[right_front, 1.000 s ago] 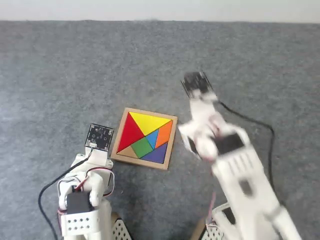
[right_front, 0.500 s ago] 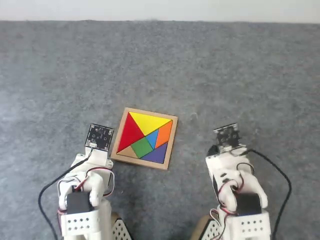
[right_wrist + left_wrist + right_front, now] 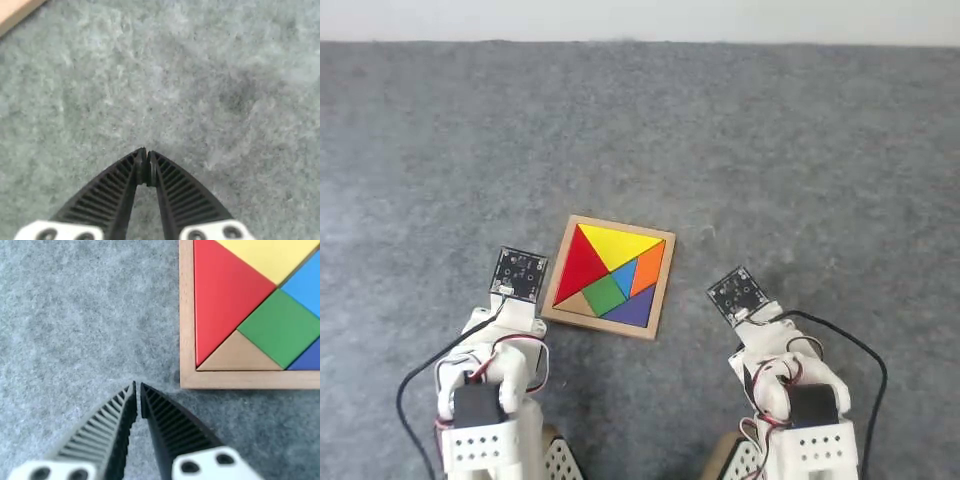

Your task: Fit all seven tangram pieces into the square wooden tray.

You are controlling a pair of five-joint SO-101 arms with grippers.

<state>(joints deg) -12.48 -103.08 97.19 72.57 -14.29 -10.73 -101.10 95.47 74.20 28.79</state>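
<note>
- Seven flat tangram pieces lie flush inside the square wooden tray (image 3: 600,323), covering its floor with no gaps between them.
- Yellow triangle (image 3: 617,245): large, along the tray's far edge.
- Red triangle (image 3: 580,270): large, along the tray edge on the left arm's side, its smooth face meeting the pale wood rim (image 3: 186,315).
- Green square (image 3: 605,295): set as a diamond near the tray's middle, touching the red triangle.
- Plain wood-coloured triangle (image 3: 573,302): small, in the tray's near corner beside the left arm (image 3: 485,390).
- Light blue piece (image 3: 623,277) and orange piece (image 3: 648,270): side by side toward the tray edge facing the right arm (image 3: 785,390).
- Dark blue triangle (image 3: 633,308): along the tray's near edge.
- Surface (image 3: 770,150): grey and fuzzy, like felt or short carpet; the tray rests flat on it.
- Left jaws: ribbed black fingers (image 3: 112,425) drawn to a thin slit, gripping nothing, just off the tray's near corner.
- Right jaws: ribbed black fingers (image 3: 117,187) pressed together at the tips, holding nothing, over bare felt apart from the tray, whose corner shows at the right wrist view's edge.
</note>
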